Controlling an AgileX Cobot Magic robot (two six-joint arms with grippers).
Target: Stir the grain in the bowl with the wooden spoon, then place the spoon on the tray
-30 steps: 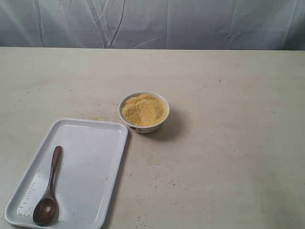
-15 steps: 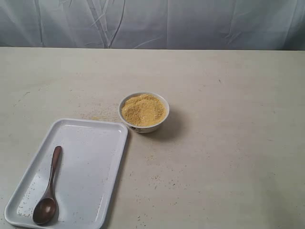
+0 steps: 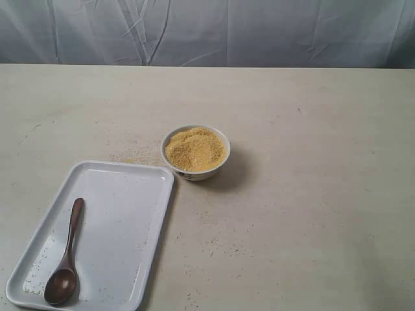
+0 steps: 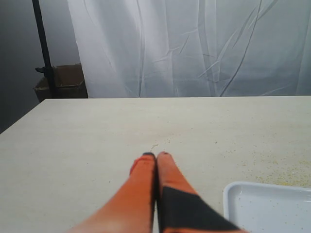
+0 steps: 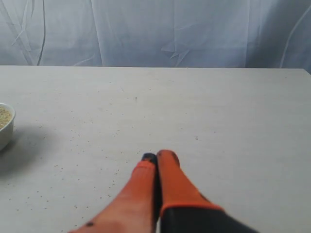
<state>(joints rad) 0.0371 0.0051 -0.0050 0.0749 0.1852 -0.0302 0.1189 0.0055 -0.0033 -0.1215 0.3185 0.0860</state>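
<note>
A small white bowl (image 3: 195,153) holds a mound of golden grain (image 3: 194,148) near the middle of the table. The dark wooden spoon (image 3: 67,259) lies lengthwise on the white tray (image 3: 123,214) at the front left, head toward the front edge. Neither arm shows in the exterior view. My left gripper (image 4: 156,155) is shut, orange fingers pressed together with nothing between them, above bare table beside a corner of the tray (image 4: 265,206). My right gripper (image 5: 158,155) is shut and empty too, with the bowl (image 5: 5,127) at the edge of its view.
Stray grains (image 3: 133,155) lie scattered on the table behind the tray and in front of the bowl. A pale curtain (image 3: 207,32) hangs behind the table's far edge. A black pole (image 4: 43,48) and a box stand beyond the table's far left corner.
</note>
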